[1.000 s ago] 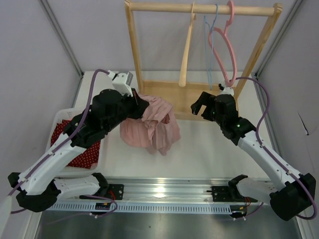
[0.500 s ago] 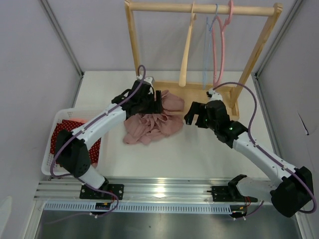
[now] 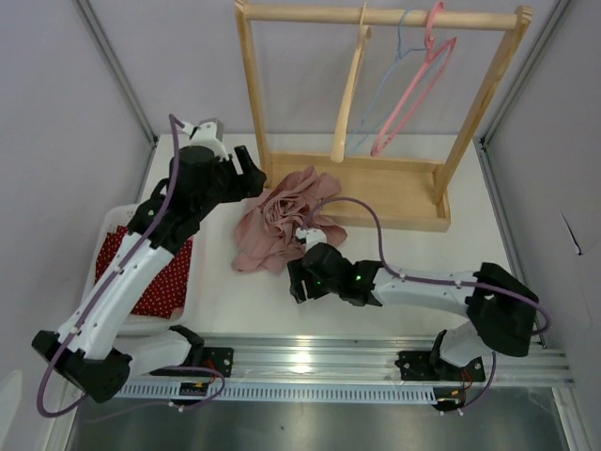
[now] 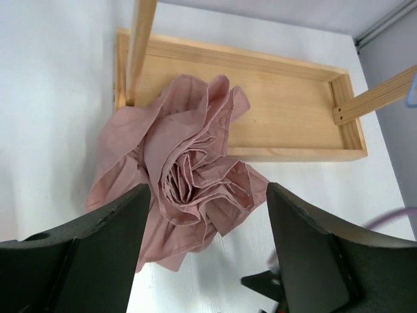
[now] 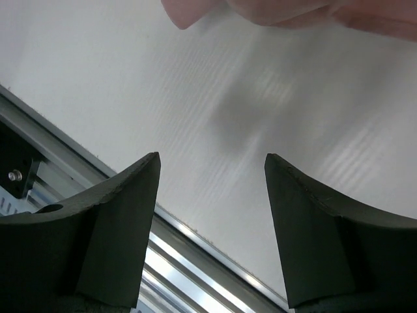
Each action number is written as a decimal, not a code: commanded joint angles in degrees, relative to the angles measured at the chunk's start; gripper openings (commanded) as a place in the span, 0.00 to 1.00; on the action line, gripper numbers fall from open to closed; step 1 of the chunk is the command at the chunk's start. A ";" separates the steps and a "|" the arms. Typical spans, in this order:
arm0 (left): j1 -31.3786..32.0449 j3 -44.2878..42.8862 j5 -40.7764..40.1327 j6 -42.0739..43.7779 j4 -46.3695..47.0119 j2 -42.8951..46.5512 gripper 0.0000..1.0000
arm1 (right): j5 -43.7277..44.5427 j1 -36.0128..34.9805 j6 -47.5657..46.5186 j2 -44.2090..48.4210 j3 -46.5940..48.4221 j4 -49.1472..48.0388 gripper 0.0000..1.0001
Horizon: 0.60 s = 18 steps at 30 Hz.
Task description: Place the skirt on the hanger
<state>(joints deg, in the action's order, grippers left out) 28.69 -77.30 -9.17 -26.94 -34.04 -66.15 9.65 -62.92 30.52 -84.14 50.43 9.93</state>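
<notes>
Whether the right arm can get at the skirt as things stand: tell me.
Probably yes. The right gripper sits open and empty just short of the skirt, with only bare table between them. The left gripper, open, stands off to the skirt's far-left side.

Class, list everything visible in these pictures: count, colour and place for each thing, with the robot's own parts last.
skirt: 1, dusty pink, crumpled on the table, partly over the rack's base
rack: 1, pale wood, far side
wooden hanger: 1, pale wood, on the rack's rail
blue hanger: 1, blue, same rail
pink hanger: 1, pink, same rail
basket: 1, white, left edge
cloth: 1, red patterned, in basket
left end effector: 1, black, open above skirt
right end effector: 1, black, open, low beside skirt
</notes>
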 commanded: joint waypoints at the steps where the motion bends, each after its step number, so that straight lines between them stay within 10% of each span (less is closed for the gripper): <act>1: -0.56 0.92 -1.99 -0.31 -2.78 3.91 0.79 | 1.16 -0.45 3.83 -5.05 3.79 -8.86 0.71; 18: -0.56 9.88 3.54 0.13 -3.40 12.18 0.78 | 11.97 -0.28 18.95 -20.18 5.81 -28.21 0.79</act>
<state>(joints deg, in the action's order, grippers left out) 28.47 -67.94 -7.16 -26.92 -37.91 -55.79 16.51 -63.40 45.21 -102.37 53.63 -12.75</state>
